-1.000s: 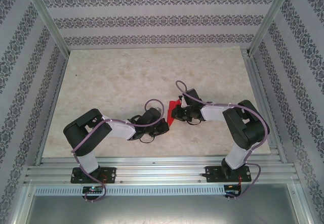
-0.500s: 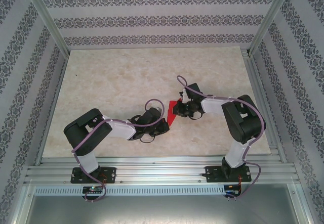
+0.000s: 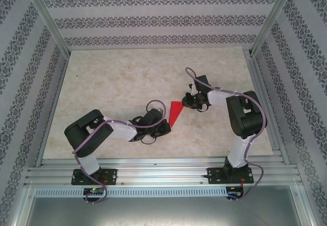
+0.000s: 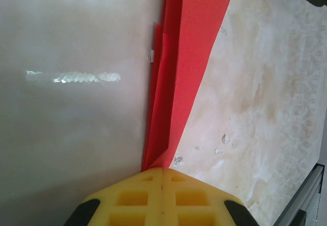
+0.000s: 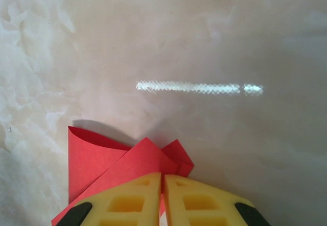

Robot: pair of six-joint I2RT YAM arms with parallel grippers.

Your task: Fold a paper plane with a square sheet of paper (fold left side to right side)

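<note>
Your left hand (image 4: 162,174) has its yellow pads (image 4: 135,198) pressed together on the narrow tip of the red paper plane (image 4: 191,52). The layered paper widens as it runs away from that pinch. Your right hand (image 5: 162,179) is just over the plane's broad end, with folded flaps sticking out past its fingers to the left and ahead. From above, the plane sits between the two hands, a little right of the middle of the marbled desk (image 3: 112,78). Its long axis runs from near-left to far-right, and the point aims near-left, into your left hand. The paper rests on the desk.
</note>
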